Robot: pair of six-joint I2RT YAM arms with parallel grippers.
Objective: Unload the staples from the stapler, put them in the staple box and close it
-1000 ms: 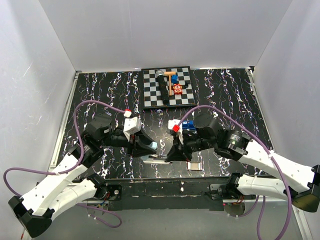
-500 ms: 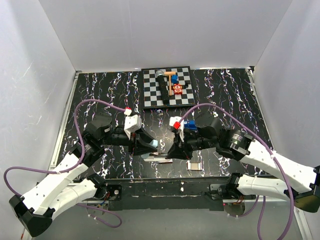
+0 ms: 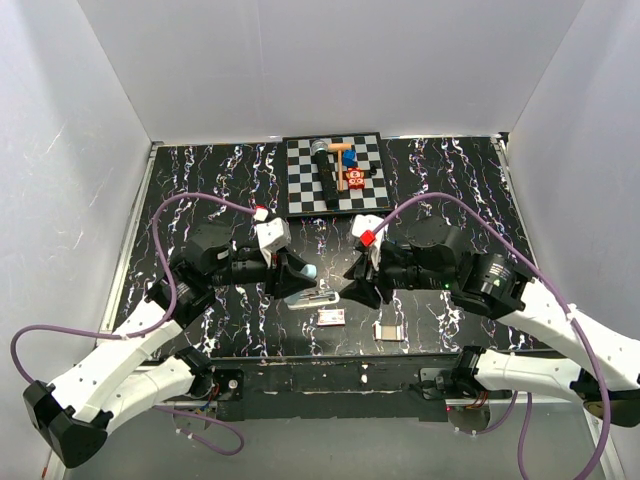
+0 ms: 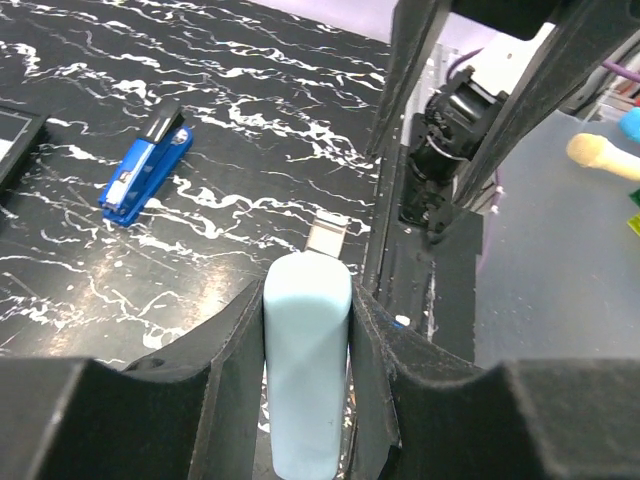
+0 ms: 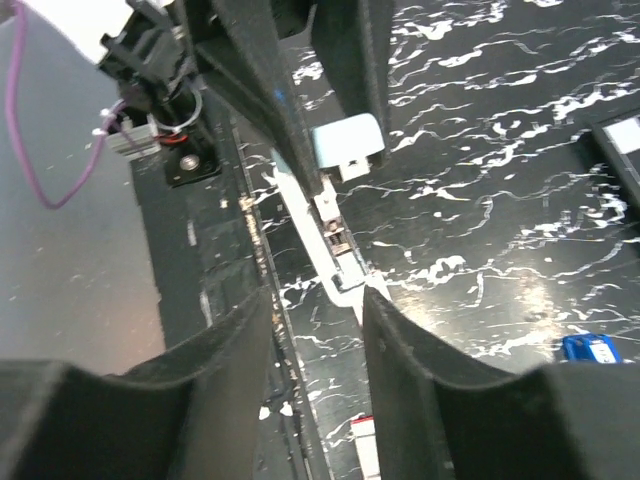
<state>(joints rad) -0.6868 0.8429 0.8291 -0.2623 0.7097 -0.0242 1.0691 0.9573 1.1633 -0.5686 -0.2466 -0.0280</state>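
Black marbled surface (image 3: 200,180) from above, glossy and white-veined; the left fingers (image 3: 281,272) pinch a pale-blue piece (image 3: 306,271) and the right fingers (image 3: 358,290) face it from just beside, probably so that one arm steadies while the other works; a bright metal rail (image 3: 312,299) lies under the piece; small flat strips (image 3: 330,317), likely staples, rest nearer the front edge; a checkered board (image 3: 300,195) of small toys sits well behind.

From the left wrist, the piece is a smooth, rounded plastic oblong, pressed flat between both black fingers; a small flat pack lies on the surface beyond its far end; another object (image 4: 145,172), slim, glossy dark blue with a black end, lies flat on the surface well apart from the fingers, touched by nothing; I cannot make it out from above.

From the right wrist, the fingers stand spread with nothing pinched; through the gap the thin stamped rail runs out from the piece's end; a blue corner of that other object shows at the lower right edge, while the stapler is already held open by the left fingers.
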